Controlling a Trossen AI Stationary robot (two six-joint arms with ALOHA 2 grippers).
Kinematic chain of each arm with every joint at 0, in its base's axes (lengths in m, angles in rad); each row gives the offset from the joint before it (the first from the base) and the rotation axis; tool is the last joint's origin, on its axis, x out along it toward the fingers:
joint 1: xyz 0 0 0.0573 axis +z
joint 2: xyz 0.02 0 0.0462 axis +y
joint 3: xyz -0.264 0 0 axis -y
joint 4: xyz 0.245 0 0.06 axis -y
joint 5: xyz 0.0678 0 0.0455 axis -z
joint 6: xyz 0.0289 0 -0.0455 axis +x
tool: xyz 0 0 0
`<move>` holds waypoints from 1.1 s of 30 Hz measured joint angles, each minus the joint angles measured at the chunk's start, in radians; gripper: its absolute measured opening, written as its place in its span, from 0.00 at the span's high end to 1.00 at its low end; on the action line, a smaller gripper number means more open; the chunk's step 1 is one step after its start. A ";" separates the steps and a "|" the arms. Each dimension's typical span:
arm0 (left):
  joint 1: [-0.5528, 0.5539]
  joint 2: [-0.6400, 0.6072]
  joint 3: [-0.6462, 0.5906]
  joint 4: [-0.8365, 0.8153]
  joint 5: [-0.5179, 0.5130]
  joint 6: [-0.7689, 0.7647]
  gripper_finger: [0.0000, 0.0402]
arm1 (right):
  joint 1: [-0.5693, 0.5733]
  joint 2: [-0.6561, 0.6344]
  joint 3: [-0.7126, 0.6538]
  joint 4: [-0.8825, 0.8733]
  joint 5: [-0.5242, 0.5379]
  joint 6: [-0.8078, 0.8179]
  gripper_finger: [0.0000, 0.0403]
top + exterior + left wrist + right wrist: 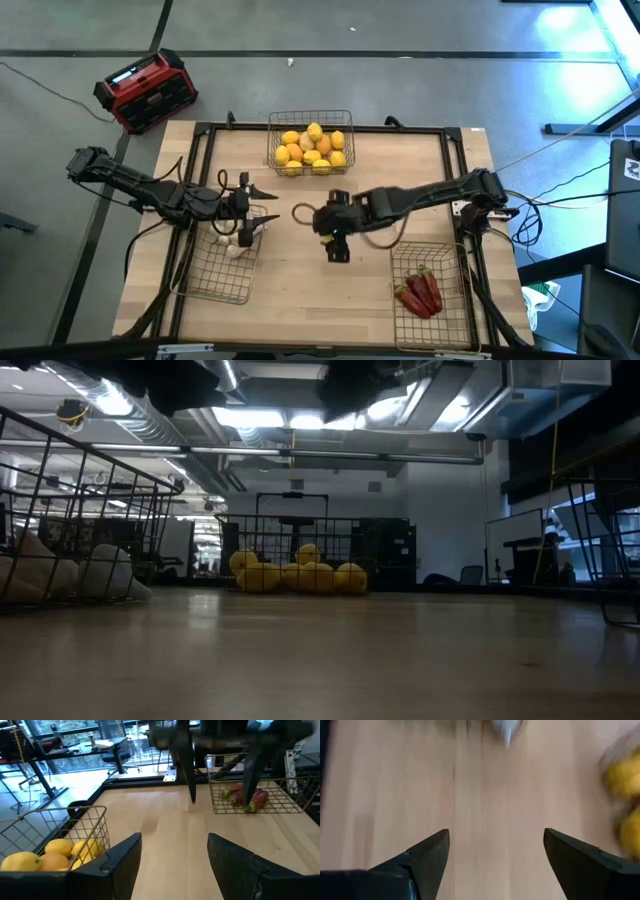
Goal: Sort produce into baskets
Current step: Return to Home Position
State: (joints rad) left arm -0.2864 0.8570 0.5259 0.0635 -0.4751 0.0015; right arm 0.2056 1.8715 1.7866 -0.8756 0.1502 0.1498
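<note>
Both arms hang over a bare table with no loose produce in sight, so the sorting looks finished. The left gripper hovers above the 9 o'clock side, its fingers part open and holding nothing. The right gripper hovers near the centre, open wider and empty. The lemons are heaped in the 12 o'clock basket; they look firm, round and liable to roll, best pinched across the middle. The garlic bulbs sit in the 8 o'clock basket and probably are light with brittle papery skin, calling for a gentle squeeze around the belly. The chilies lie in the 4 o'clock basket; slender and softer, they are best taken mid-length across their narrow width.
</note>
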 joint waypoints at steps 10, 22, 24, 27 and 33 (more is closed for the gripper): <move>0.004 0.000 0.000 0.001 0.000 0.061 0.44 | 0.091 0.096 -0.003 -0.195 -0.084 0.106 0.21; 0.092 0.002 0.000 0.029 -0.001 0.154 0.45 | -0.013 0.111 -0.002 -0.195 -0.029 -0.051 0.34; 0.110 0.002 0.000 0.031 -0.001 0.183 0.48 | -0.040 0.111 -0.002 -0.201 -0.029 -0.087 0.44; 0.147 0.002 0.000 0.031 0.041 0.230 0.58 | -0.079 0.111 -0.011 -0.188 -0.038 -0.159 0.61; 0.287 -0.015 0.000 0.021 0.219 0.236 0.82 | -0.196 0.079 -0.095 -0.158 -0.151 -0.280 0.96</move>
State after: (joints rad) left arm 0.0002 0.8419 0.5259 0.0842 -0.2562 0.2372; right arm 0.0093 1.9503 1.6914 -1.0336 -0.0009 -0.1298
